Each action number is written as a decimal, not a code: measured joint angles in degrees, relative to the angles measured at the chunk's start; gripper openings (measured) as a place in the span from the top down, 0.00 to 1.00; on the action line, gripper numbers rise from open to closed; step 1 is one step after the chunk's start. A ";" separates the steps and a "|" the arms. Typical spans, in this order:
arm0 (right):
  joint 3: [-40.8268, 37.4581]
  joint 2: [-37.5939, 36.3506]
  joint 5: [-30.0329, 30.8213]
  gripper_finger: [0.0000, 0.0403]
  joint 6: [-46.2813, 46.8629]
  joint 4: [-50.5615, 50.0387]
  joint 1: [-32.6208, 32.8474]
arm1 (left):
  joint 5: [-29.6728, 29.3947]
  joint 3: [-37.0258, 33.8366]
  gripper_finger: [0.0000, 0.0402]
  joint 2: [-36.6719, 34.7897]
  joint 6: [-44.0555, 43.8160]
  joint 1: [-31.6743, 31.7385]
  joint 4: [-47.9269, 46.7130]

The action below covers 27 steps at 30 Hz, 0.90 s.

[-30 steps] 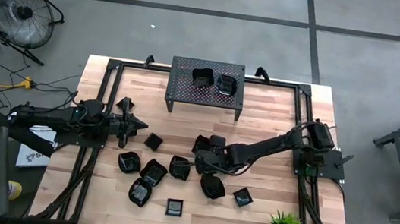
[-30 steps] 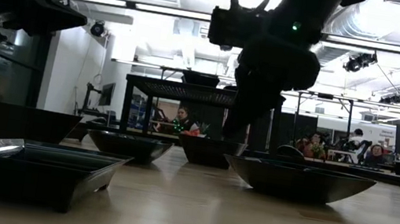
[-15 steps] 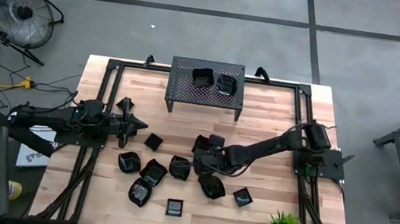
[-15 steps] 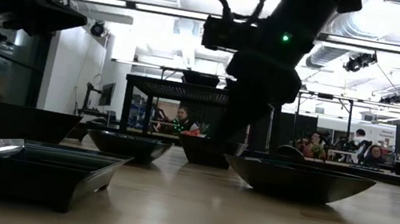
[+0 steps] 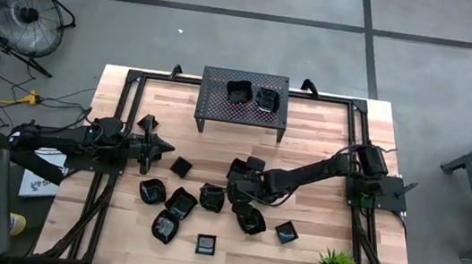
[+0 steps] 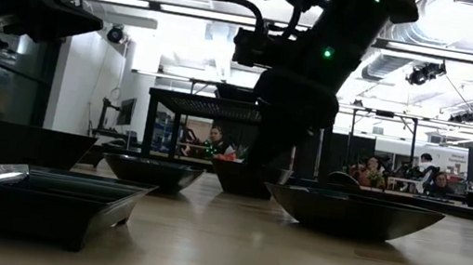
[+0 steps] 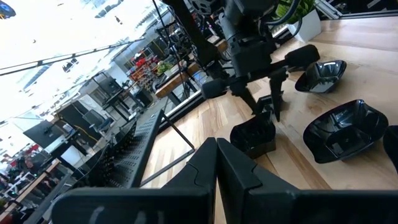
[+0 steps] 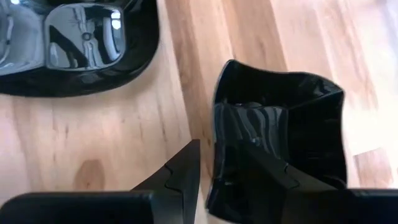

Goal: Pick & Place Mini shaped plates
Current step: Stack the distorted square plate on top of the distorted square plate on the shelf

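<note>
Glossy black mini shaped plates (image 5: 180, 201) with raised rims lie scattered upright across the middle and front of the wooden table, some touching in a loose cluster, one small square dish (image 5: 206, 245) apart near the front edge and another (image 5: 286, 235) off to the right. Two more plates (image 5: 240, 91) sit side by side on top of the perforated stand at the back. One square, wavy-rimmed plate (image 8: 280, 143) near the cluster's centre has its rim wall between two dark fingers.

The high view looks straight down; the low view faces level across the tabletop (image 6: 292, 263); both show the stand (image 5: 242, 101).
</note>
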 joint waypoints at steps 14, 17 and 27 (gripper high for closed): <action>-0.02 1.31 -2.27 0.74 -1.15 0.60 -0.31 | -0.01 0.00 0.99 0.00 0.00 0.01 0.00; -0.01 1.31 -2.04 0.75 -1.14 0.74 -0.53 | -0.01 0.00 0.99 0.00 0.00 0.02 0.00; 0.00 1.31 -2.94 0.90 -1.01 0.75 -0.53 | -0.02 0.00 0.99 0.01 0.00 0.02 0.00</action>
